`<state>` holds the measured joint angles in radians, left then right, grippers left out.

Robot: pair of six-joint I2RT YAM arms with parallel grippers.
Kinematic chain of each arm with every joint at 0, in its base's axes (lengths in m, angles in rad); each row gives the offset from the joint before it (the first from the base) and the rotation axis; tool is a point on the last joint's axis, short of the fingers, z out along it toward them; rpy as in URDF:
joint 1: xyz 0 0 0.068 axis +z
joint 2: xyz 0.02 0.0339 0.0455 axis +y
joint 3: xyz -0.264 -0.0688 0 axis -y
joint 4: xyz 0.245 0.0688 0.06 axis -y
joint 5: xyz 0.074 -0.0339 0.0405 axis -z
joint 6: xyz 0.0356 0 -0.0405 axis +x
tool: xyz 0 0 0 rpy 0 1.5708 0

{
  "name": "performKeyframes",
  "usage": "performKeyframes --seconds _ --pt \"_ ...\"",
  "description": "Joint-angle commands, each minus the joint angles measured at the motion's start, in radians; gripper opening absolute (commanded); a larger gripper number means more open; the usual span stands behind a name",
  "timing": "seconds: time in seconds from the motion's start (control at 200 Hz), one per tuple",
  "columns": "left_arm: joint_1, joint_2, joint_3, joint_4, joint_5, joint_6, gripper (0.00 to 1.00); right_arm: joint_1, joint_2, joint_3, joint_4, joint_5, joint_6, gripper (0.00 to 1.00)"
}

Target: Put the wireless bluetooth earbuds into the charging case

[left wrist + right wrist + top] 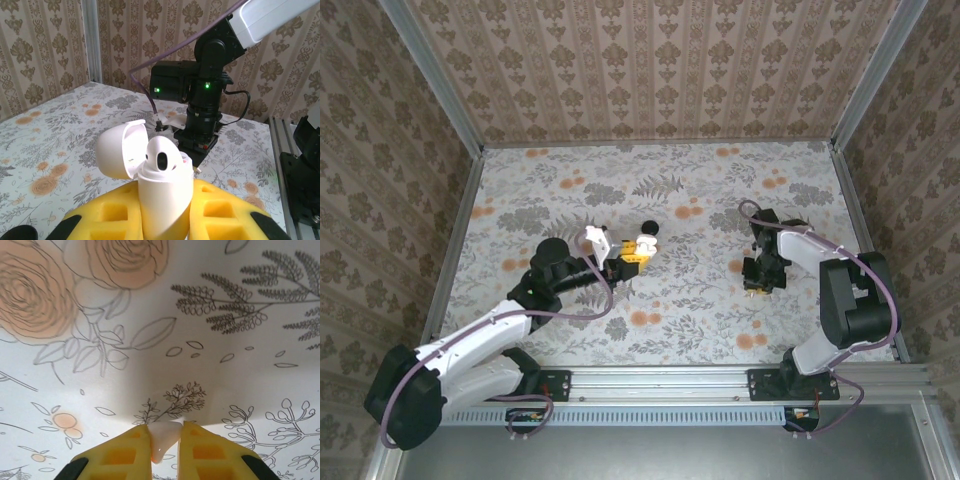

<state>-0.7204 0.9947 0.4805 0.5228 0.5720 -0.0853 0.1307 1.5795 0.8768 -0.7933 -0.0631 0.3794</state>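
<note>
The charging case [167,210] is white, and my left gripper [165,197] is shut on its body between the yellow fingers [105,212]. It stands upright with its lid [117,150] flipped open to the left. One white earbud [161,152] sits in its top with the dark opening facing the camera. In the top view the case [642,244] is at mid-table in front of the left gripper [628,255]. My right gripper [167,432] is shut on a second white earbud [164,442], just above the flowered table. In the top view the right gripper [757,280] points down at the right.
The flowered tablecloth [680,310] covers the floor inside aluminium rails and patterned walls. A small dark round thing [651,229] lies just beyond the case. The right arm [205,100] rises behind the case in the left wrist view.
</note>
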Motion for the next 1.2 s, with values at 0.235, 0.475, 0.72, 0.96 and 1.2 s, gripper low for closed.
performKeyframes --seconds 0.235,0.475,0.72,0.96,1.2 --pt "-0.008 0.025 0.043 0.017 0.02 0.018 0.0 0.059 -0.068 0.072 -0.03 -0.023 0.057 0.1" --pt "-0.01 0.019 0.029 0.022 0.013 0.012 0.0 0.094 -0.141 0.111 -0.05 -0.023 0.085 0.08" --pt "-0.014 0.046 0.029 0.07 0.016 0.001 0.0 0.173 -0.263 0.236 -0.114 0.03 0.14 0.07" --pt "-0.024 0.092 0.023 0.198 -0.044 -0.025 0.0 0.342 -0.407 0.382 -0.095 0.194 0.23 0.06" --pt "-0.053 0.141 0.012 0.348 -0.153 -0.025 0.0 0.48 -0.458 0.408 0.033 0.256 0.313 0.06"
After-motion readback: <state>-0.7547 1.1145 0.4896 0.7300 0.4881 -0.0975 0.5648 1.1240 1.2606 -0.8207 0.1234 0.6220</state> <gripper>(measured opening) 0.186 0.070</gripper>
